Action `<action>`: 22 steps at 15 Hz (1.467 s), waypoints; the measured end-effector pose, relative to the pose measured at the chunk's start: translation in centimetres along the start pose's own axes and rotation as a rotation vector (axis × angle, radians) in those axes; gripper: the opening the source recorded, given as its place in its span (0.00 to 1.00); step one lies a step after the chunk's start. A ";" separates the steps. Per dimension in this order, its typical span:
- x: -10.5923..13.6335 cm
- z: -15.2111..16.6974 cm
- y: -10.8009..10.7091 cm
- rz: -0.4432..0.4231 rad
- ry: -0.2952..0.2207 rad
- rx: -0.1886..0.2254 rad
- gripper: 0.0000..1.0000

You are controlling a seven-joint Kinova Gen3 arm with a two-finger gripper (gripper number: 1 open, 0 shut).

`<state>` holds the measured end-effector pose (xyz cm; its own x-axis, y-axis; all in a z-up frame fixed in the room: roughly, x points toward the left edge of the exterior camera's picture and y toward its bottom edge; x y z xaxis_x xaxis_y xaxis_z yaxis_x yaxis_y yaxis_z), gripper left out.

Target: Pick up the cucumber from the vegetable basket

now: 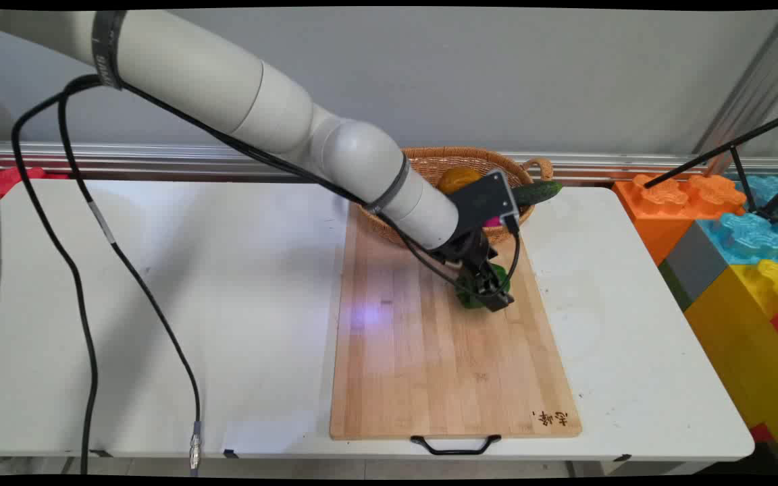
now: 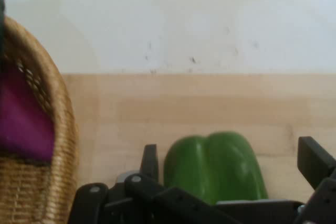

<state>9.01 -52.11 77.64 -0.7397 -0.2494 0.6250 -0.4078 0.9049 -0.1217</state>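
White table (image 1: 159,304) under a grey wall, bamboo cutting board (image 1: 429,364) lying lengthwise on it, black handle at the near edge.

Gripper (image 1: 485,291) is down at the board's far right part, fingers spread wide on either side of a green bell pepper (image 2: 215,166) — left finger (image 2: 149,161) just beside the pepper's flank, right finger (image 2: 314,161) clearly apart from it. Not clamped; nothing is held. Pepper sits on the board between the jaws, partly hidden by the linkage in the main view.

Risks: pepper is glossy, smooth and lobed — rounded surface gives flat pads little to bite on, so an off-centre close could squirt it sideways or roll it across the board. It sits nearer the left finger, so that one would likely touch first and push it. Whether it is real or plastic cannot be told; if hollow plastic, it would be light and easy to knock.

Behind the gripper, a woven wicker basket (image 1: 477,169) overlaps the board's far end, close to the wrist — a sideways swing could catch its rim. Coarse weave, loop handle on the right. Inside: an orange-yellow round fruit (image 1: 458,179), something magenta (image 2: 23,119), unidentifiable, and a dark green cucumber (image 1: 537,192) sticking out over the rim, which looks easy to dislodge.

Board is matte pale wood strips with a burnt mark at the near right corner. Big plastic building blocks (image 1: 733,229), orange, blue and yellow, stand off the table's right end. Black cables (image 1: 78,283) hang at left.
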 end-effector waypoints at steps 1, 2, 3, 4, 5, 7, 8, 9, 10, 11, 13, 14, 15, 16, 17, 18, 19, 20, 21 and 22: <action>0.4 -0.4 0.0 0.001 0.005 0.000 1.00; 0.8 -0.8 -0.1 0.002 0.010 0.002 1.00; 1.1 -1.1 -0.1 0.003 0.012 0.004 1.00; 1.5 -1.7 -0.3 0.003 0.015 0.007 1.00; 1.7 -2.0 -0.4 0.002 0.017 0.010 1.00; 2.4 -2.8 -0.8 0.007 0.019 0.022 1.00; 2.7 -3.3 -1.2 0.015 0.018 0.033 1.00; 3.1 -3.9 -1.8 0.028 0.017 0.053 1.00; 3.4 -4.5 -2.8 0.048 0.013 0.077 1.00; 3.7 -4.9 -3.7 0.067 0.008 0.102 1.00; 4.0 -5.7 -5.6 0.104 -0.003 0.146 1.00; 4.1 -6.0 -6.6 0.124 -0.012 0.168 1.00; 4.2 -6.2 -7.8 0.146 -0.022 0.189 1.00; 4.1 -6.3 -8.8 0.163 -0.031 0.205 1.00; 4.1 -6.2 -9.4 0.174 -0.038 0.214 1.00; 4.0 -6.1 -10.3 0.190 -0.047 0.225 1.00; 3.9 -6.0 -11.0 0.201 -0.055 0.232 1.00; 3.8 -5.7 -11.6 0.212 -0.063 0.234 1.00; 3.6 -5.5 -12.1 0.219 -0.069 0.234 1.00; 3.3 -4.8 -12.7 0.229 -0.077 0.227 1.00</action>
<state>14.31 -62.78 85.01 -0.8609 -0.0814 0.5023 -0.3285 0.8428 -0.4264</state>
